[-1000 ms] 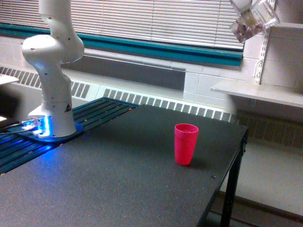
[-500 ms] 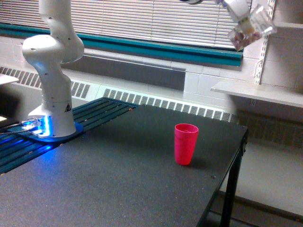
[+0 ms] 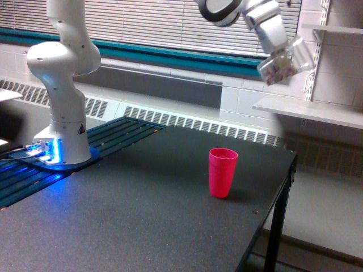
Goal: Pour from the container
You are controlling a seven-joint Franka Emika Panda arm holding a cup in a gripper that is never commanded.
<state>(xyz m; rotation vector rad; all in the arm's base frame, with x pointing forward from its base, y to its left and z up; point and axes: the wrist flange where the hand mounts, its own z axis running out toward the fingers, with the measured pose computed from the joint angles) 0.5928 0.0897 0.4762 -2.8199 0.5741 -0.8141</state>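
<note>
While gripped aloft, the container (image 3: 282, 66) tilts, mouth toward upper right.

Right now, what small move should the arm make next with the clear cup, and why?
Probably carry the clear cup lower and toward the exterior view's left, until it is above the pink cup. The gripper holds it high over the table's far edge, to the right of the pink cup, tilted, with brownish pieces inside. Pouring here would likely miss.
</note>
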